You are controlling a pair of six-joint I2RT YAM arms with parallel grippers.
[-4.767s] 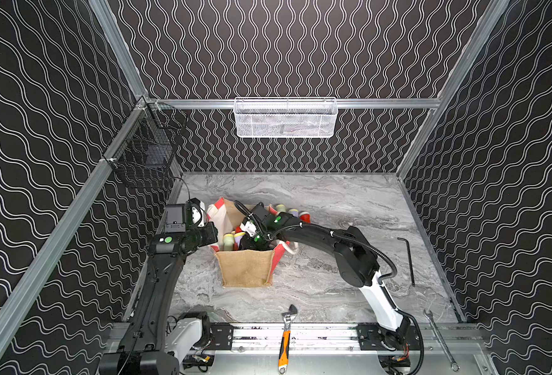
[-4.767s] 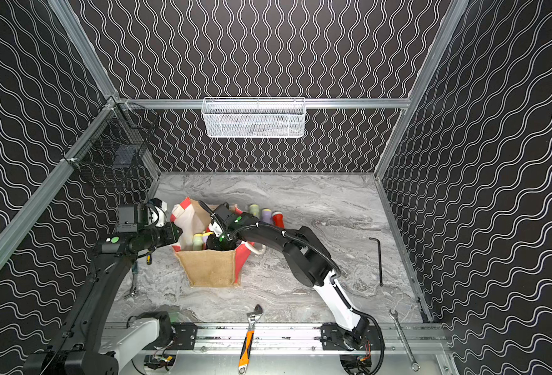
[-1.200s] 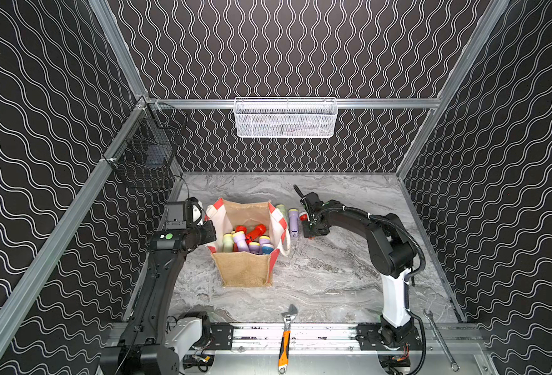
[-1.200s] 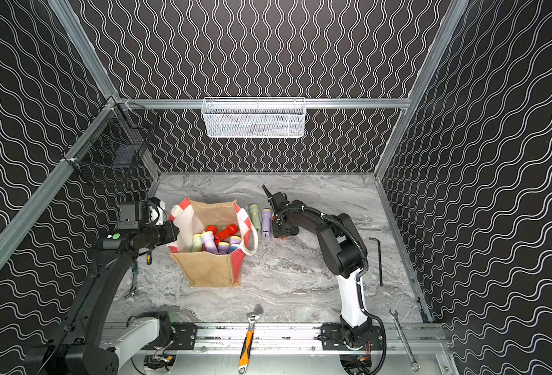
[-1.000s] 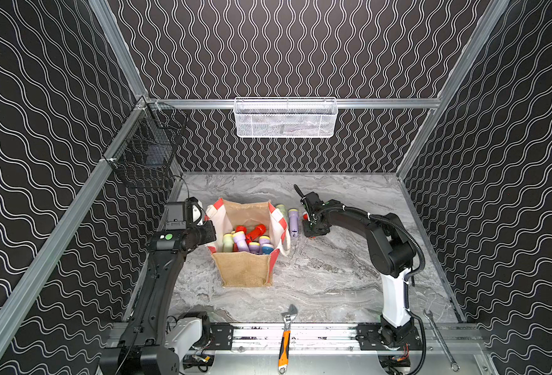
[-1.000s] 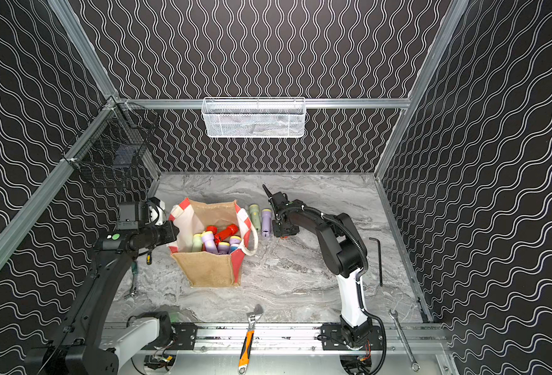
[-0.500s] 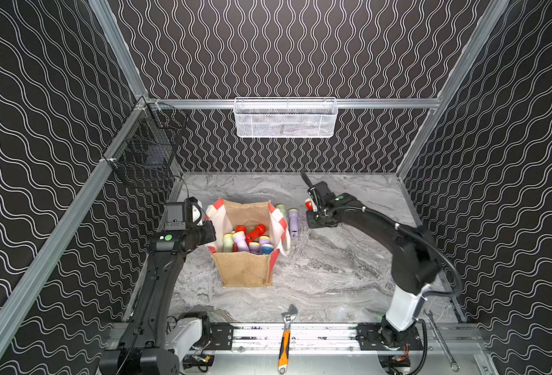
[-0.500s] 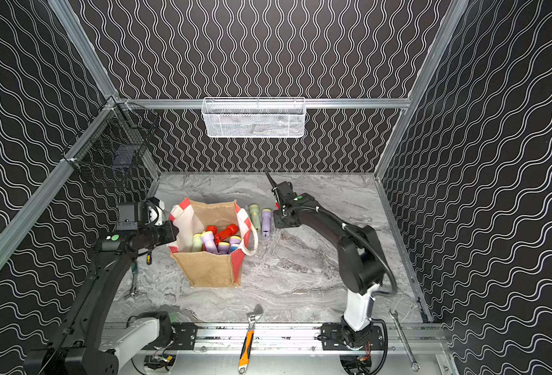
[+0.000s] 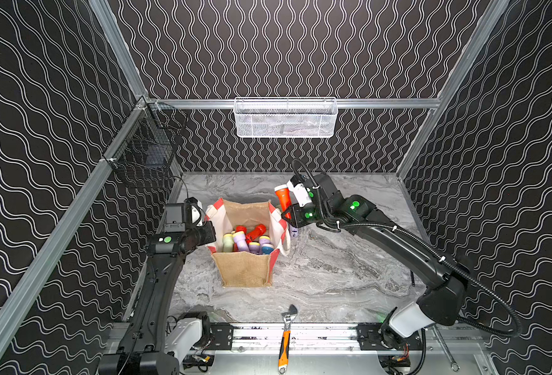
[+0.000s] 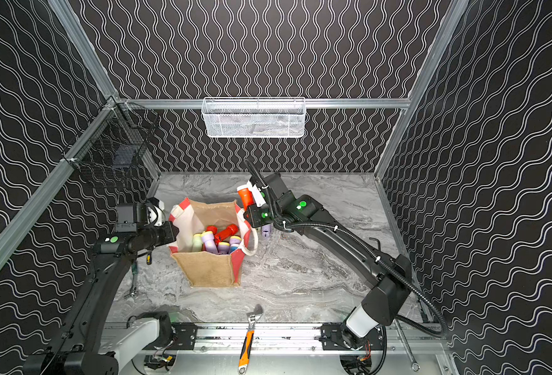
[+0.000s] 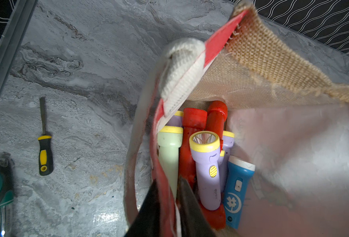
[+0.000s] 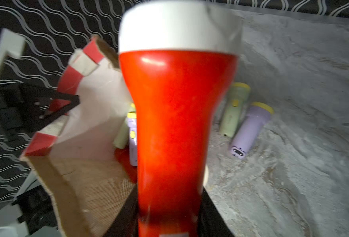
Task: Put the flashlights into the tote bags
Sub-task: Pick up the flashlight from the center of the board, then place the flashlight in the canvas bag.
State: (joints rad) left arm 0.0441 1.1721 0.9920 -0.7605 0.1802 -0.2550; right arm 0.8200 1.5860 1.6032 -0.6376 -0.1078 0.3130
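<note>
1. The right gripper has its jaws clamped on the tail of the red flashlight. The right wrist view is blurred, the flashlight covers the fingertips, and the frame edge cuts off its tail end.
2. The left gripper has its jaws pinching the red-striped side wall of the tote bag. The frame edge cuts off the finger bases.
3. The tote bag stands open on the bench, nearer the bench's left edge. The bag walls hide the lower ends of the stored flashlights, so their number cannot be told.
4. The pale green flashlight and the lilac flashlight lie on the bench just beside the bag's right wall. In both top views the right gripper hides them, except for the lilac tail.
5. The red flashlight hangs above the bag's far right corner. Its long axis is steeply tilted, with the white head up.
6. The two bench flashlights lie parallel, with their tails toward the front edge.
7. The stored flashlights mostly point head-up toward the mouth.
</note>
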